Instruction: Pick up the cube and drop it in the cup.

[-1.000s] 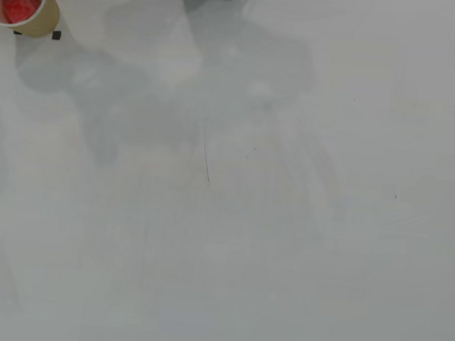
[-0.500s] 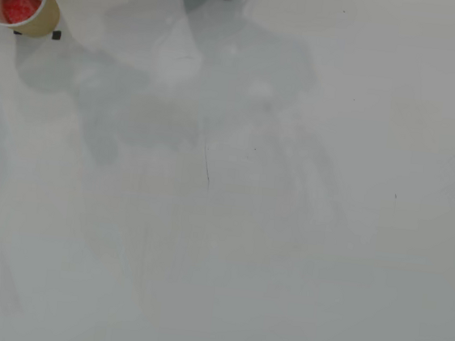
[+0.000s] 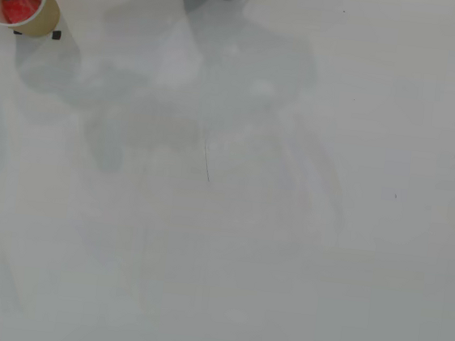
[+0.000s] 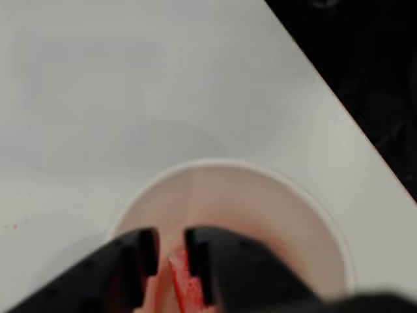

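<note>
Wrist view: we see end effector (image 4: 171,251) over cup (image 4: 273,195), jaws narrowly parted, cube (image 4: 184,285) between them. Overhead: cup (image 3: 41,21) top-left on bench (image 3: 246,221), red inside.

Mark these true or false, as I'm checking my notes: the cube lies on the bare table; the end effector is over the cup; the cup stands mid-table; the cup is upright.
1. The cube lies on the bare table. False: it shows between the end effector fingers, over the cup.
2. The end effector is over the cup's mouth. True.
3. The cup stands mid-table. False: overhead, it is at the top left corner.
4. The cup is upright. True.
</note>
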